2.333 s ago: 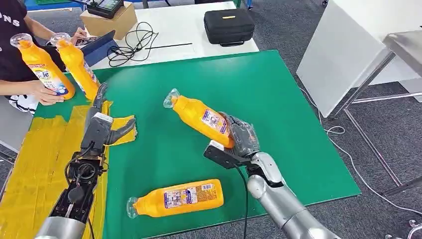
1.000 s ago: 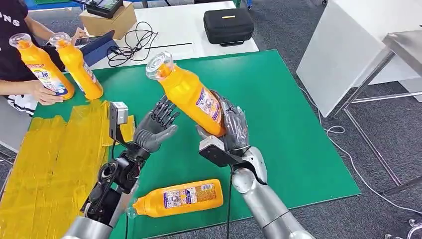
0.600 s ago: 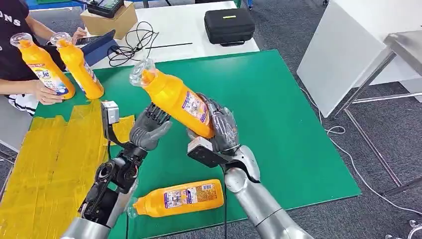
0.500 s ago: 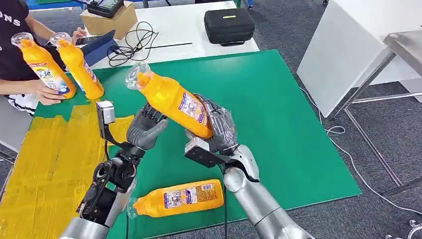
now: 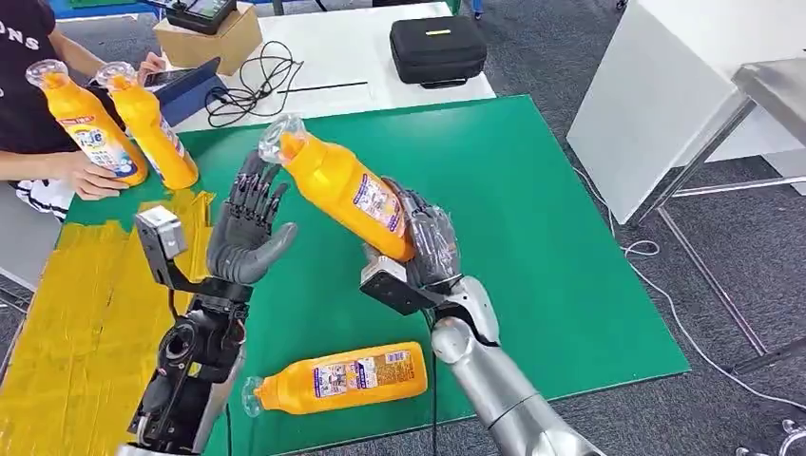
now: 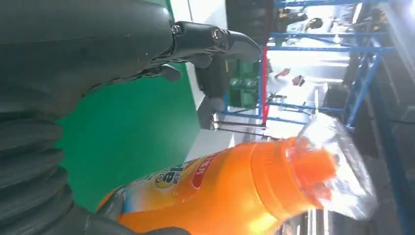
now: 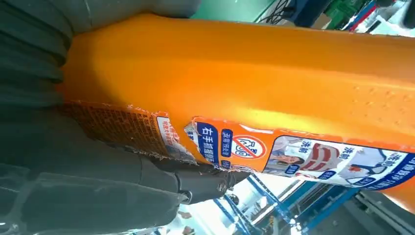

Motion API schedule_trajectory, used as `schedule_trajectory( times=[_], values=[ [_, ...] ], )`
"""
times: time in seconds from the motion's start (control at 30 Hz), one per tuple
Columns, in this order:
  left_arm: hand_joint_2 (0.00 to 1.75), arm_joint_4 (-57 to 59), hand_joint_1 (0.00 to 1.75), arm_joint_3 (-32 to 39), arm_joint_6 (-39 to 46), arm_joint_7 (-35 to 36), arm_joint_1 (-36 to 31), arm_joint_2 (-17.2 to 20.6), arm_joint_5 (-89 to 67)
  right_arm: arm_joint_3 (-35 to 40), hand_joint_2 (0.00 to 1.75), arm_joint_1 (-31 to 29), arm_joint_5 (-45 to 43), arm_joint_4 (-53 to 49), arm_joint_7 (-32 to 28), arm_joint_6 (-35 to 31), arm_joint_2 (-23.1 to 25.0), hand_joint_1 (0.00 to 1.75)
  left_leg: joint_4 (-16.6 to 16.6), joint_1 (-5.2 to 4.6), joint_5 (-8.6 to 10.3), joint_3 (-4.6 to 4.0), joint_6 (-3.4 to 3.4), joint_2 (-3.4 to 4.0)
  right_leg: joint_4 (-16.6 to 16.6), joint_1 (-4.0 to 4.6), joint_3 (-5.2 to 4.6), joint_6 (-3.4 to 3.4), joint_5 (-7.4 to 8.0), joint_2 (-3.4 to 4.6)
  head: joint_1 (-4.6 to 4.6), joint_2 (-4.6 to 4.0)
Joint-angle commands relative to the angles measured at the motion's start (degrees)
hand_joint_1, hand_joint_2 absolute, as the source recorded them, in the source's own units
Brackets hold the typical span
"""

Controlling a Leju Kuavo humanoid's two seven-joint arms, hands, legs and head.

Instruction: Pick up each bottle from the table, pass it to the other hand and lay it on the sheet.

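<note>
Low in the frame, 1 bottle lies waiting on the green tabletop. At centre, my right robot hand grips the base of the raised bottle. My left robot hand stands open beside its neck, fingers spread. I should wrap the neck firmly before releasing, then lay it on the yellow sheet at left.

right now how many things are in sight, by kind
orange bottles: 4 (held, lying, two by the person)
black case: 1
cardboard box: 1
total: 6
</note>
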Motion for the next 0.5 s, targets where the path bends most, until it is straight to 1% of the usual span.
schedule_trajectory(
  times=[0.03, 0.07, 0.1, 0.17, 0.2, 0.23, 0.27, 0.3, 0.33, 0.37, 0.4, 0.43, 0.47, 0.5],
  values=[
    [1.75, -2.19, 0.0, -0.95, 1.19, -0.96, 0.06, 0.31, -2.33, -1.82, 1.75, -2.16, 0.49, 3.64, 0.21, -0.33, -0.39, 1.75, 0.02, 0.09, -0.17, 0.35, -0.14, 0.12, -0.03, 0.11, 0.37, -0.11, -0.14, 0.02, -0.02, 0.0],
    [1.75, -2.33, 0.0, -1.02, 1.22, -0.98, 0.08, 0.21, -2.4, -1.86, 1.75, -2.24, 0.52, 3.7, 0.21, -0.25, -0.38, 1.75, 0.01, 0.06, -0.11, 0.23, -0.1, 0.08, -0.03, 0.07, 0.24, -0.07, -0.09, 0.0, -0.02, 0.0],
    [1.75, -2.96, 0.0, -1.19, 1.24, -1.03, 0.14, 0.11, -2.57, -1.97, 1.75, -2.6, 0.57, 3.98, 0.18, 0.0, -0.3, 1.75, 0.04, 0.09, -0.19, 0.36, -0.14, 0.12, -0.01, 0.11, 0.37, -0.1, -0.16, 0.01, 0.0, 0.0],
    [1.75, -3.38, 0.0, -1.43, 1.34, -1.07, 0.07, 0.05, -2.88, -1.88, 1.75, -3.24, 0.96, 4.77, 0.32, 0.47, -0.02, 1.75, -0.01, 0.04, -0.08, 0.18, -0.08, 0.08, -0.02, 0.05, 0.18, -0.06, -0.07, 0.0, 0.0, 0.0],
    [1.75, -3.35, 0.0, -1.46, 1.34, -1.07, -0.02, 0.03, -2.86, -1.63, 1.75, -3.54, 1.4, 5.25, 0.41, 0.69, 0.07, 1.75, 0.04, 0.07, -0.18, 0.34, -0.13, 0.13, 0.01, 0.09, 0.34, -0.09, -0.15, 0.02, -0.02, 0.0],
    [1.75, -3.13, 0.0, -1.53, 1.33, -1.07, -0.25, 0.07, -2.86, -1.18, 1.75, -3.96, 1.71, 6.07, 0.34, 1.34, 0.42, 1.75, 0.02, 0.05, -0.1, 0.18, -0.08, 0.11, 0.0, 0.06, 0.17, -0.06, -0.07, 0.04, 0.0, 0.0],
    [1.75, -2.89, 0.0, -1.57, 1.32, -1.07, -0.41, 0.16, -2.86, -0.58, 1.75, -4.17, 2.23, 6.66, 0.25, 1.65, 0.74, 1.75, 0.07, 0.08, -0.21, 0.35, -0.13, 0.18, 0.03, 0.1, 0.34, -0.1, -0.16, 0.07, -0.02, 0.0],
    [1.75, -2.39, 0.0, -1.46, 1.23, -0.98, -0.63, 0.14, -2.48, 0.52, 1.75, -4.57, 3.13, 7.96, 0.16, 1.92, 1.11, 1.75, 0.01, 0.04, -0.09, 0.18, -0.08, 0.12, 0.0, 0.05, 0.17, -0.06, -0.07, 0.05, 0.0, 0.0],
    [1.75, -1.99, 0.0, -1.34, 0.76, -0.84, -0.76, 0.13, -1.8, 1.51, 1.75, -4.88, 4.11, 9.18, 0.32, 1.51, 1.56, 1.75, 0.04, 0.08, -0.18, 0.32, -0.13, 0.22, 0.01, 0.1, 0.3, -0.1, -0.11, 0.12, 0.0, 0.0],
    [1.75, -1.82, 0.0, -1.34, 0.71, -0.82, -0.83, 0.11, -1.73, 1.92, 1.75, -4.87, 4.49, 9.49, 0.33, 1.38, 1.78, 1.75, -0.01, 0.05, -0.11, 0.25, -0.11, 0.17, -0.02, 0.06, 0.24, -0.08, -0.07, 0.09, 0.0, 0.0],
    [1.75, -1.45, 0.0, -1.33, 0.25, -0.59, -0.94, 0.06, -1.2, 2.43, 1.75, -5.13, 4.83, 10.44, 0.42, 1.25, 2.17, 1.75, 0.03, 0.1, -0.21, 0.43, -0.16, 0.26, -0.02, 0.12, 0.4, -0.12, -0.14, 0.14, 0.0, 0.0],
    [1.75, -1.45, 0.0, -1.33, 0.25, -0.59, -0.94, 0.06, -1.2, 2.43, 1.75, -5.13, 4.83, 10.44, 0.42, 1.25, 2.17, 1.75, 0.0, 0.06, -0.11, 0.26, -0.11, 0.16, -0.02, 0.07, 0.24, -0.08, -0.07, 0.08, -0.02, 0.0],
    [1.75, -0.94, 0.0, -1.43, -0.36, -0.44, -1.07, 0.0, -0.64, 3.09, 1.75, -5.22, 5.44, 11.2, 0.5, 0.83, 2.59, 1.75, 0.03, 0.1, -0.2, 0.4, -0.16, 0.23, -0.01, 0.13, 0.38, -0.12, -0.13, 0.12, 0.0, 0.0],
    [1.75, -0.66, 0.0, -1.42, -1.29, -0.1, -1.09, 0.03, 0.36, 3.63, 1.75, -5.55, 5.51, 12.05, 0.3, 0.72, 2.81, 1.75, -0.01, 0.05, -0.09, 0.23, -0.1, 0.11, -0.02, 0.07, 0.22, -0.07, -0.07, 0.04, -0.02, 0.0]
  ],
)
